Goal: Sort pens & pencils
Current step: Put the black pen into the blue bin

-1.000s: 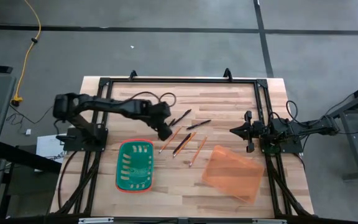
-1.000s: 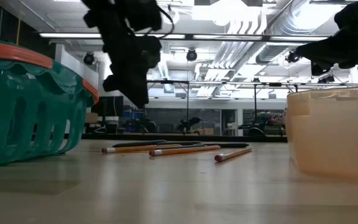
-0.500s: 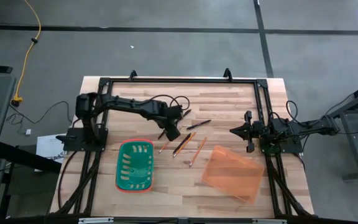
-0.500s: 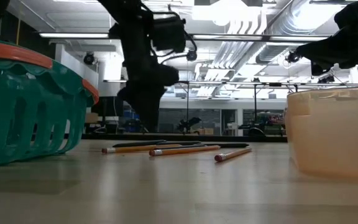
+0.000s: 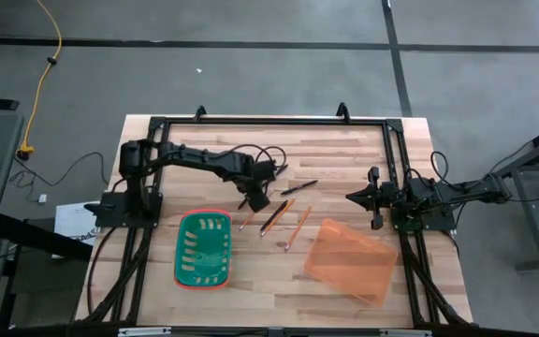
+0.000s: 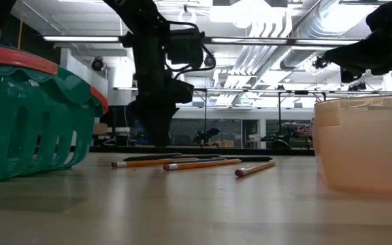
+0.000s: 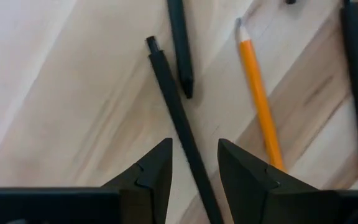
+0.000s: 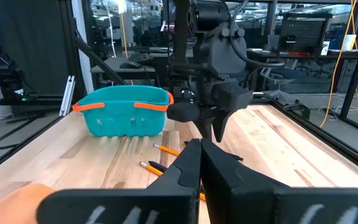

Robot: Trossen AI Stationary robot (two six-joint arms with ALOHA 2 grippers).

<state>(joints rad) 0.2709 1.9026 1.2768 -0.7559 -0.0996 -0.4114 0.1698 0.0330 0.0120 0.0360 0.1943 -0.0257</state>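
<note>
The job now looks like picking up the first pen. None of the pens or pencils is in a bin yet.

In the high view, going left to right, the green basket [image 5: 203, 247] sits at the lower left of the tabletop [image 5: 344, 150]. Just above and right of it, near the middle, the left gripper [image 5: 254, 198] hangs low over the pens [image 5: 298, 187] and pencils [image 5: 299, 223]. They lie loose in the middle, close together.

In the left wrist view, the gripper is a little open. One dark pen [image 7: 178, 124] runs between its two fingers [image 7: 151, 171]. It holds nothing yet.

Next it likely must go down and squeeze only that pen, not the pencil [image 7: 258, 99] just beside it.

The orange bin [image 5: 349, 260] sits lower right. The right gripper [image 5: 374, 198] waits at the right side, pressed closed and empty.
</note>
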